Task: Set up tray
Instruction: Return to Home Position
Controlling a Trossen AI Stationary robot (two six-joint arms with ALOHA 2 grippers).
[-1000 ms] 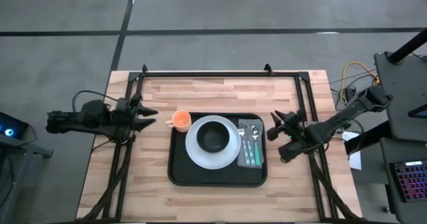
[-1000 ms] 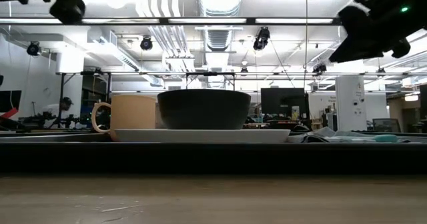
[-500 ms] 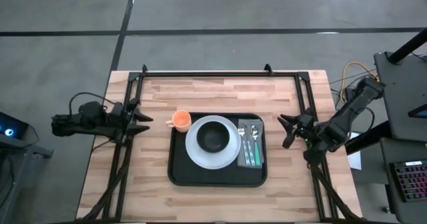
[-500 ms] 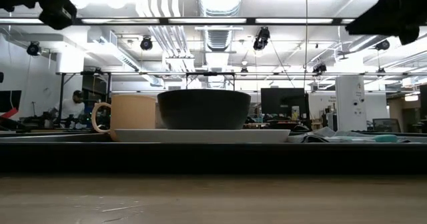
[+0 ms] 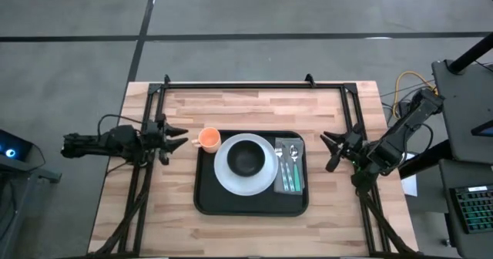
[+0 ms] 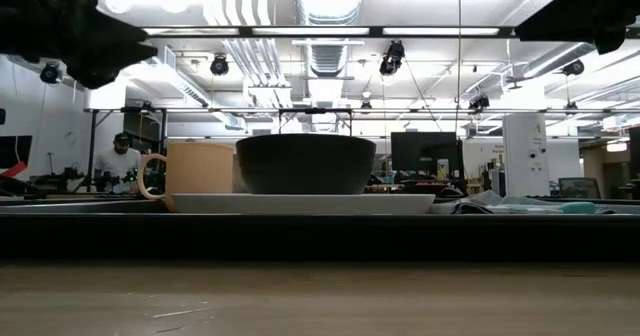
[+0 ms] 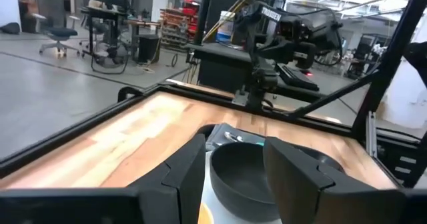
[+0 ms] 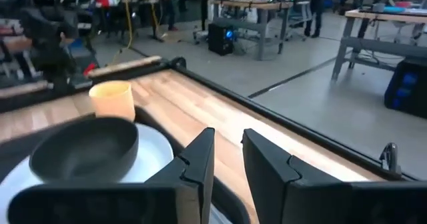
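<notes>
The black tray (image 5: 206,201) lies in the middle of the wooden table. On it a white plate (image 5: 225,176) carries a black bowl (image 5: 246,159). An orange cup (image 5: 209,139) stands at the tray's far left corner. A grey cloth (image 5: 300,166) with cutlery (image 5: 286,166) lies on the tray's right part. My left gripper (image 5: 183,139) is open and empty, in the air just left of the cup. My right gripper (image 5: 326,151) is open and empty, in the air right of the tray. The bowl (image 7: 247,177) and the cup (image 8: 112,99) also show in the wrist views.
A black metal frame (image 5: 254,85) runs along the table's far edge and down both sides. Bare wood lies beyond the tray toward the far edge (image 5: 254,109) and along the near edge (image 5: 254,232). A person (image 6: 118,161) stands in the room behind.
My right gripper has drawn back from the tray toward the table's right edge, then stayed there. My left gripper has drawn back toward the left edge, then come right again toward the cup, and stands lower in the low view. The things on the tray have not moved.
</notes>
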